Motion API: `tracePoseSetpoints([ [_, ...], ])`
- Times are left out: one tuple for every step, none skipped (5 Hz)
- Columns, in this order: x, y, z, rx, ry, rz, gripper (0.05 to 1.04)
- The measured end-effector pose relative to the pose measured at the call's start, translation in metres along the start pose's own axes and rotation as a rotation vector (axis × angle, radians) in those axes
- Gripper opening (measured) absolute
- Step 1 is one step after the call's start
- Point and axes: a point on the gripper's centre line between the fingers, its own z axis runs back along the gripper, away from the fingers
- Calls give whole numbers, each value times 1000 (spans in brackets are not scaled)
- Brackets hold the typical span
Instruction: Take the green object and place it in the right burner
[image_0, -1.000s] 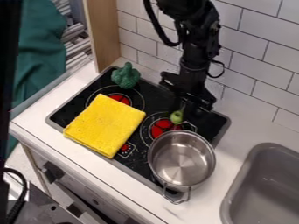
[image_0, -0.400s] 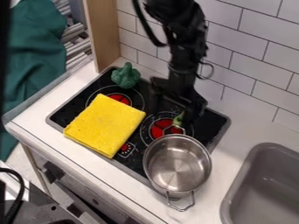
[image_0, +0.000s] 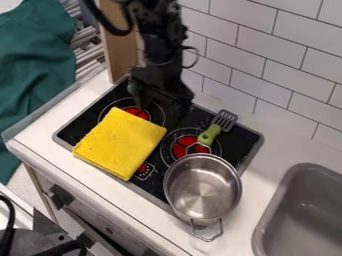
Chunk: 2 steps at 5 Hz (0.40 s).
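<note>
Two fingers (image_0: 158, 108) hung spread, left of the right burner (image_0: 180, 150); the green-handled spatula (image_0: 210, 134) slanted across its far edge.

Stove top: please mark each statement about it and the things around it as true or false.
1. The yellow cloth covers part of the left burner. True.
2. The green handle of the spatula points toward the metal pot. True.
3. The pot has a lid on it. False: it is open, and its inside can be seen.
4. The gripper is above the sink. False: it is over the stove, near the left burner.
5. The spatula's head has slots. True.
</note>
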Motion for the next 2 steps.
tracePoseSetpoints([
  [1, 1, 2, -2, 14, 18, 1001],
  [1, -2, -1, -14, 20, 3, 1001],
])
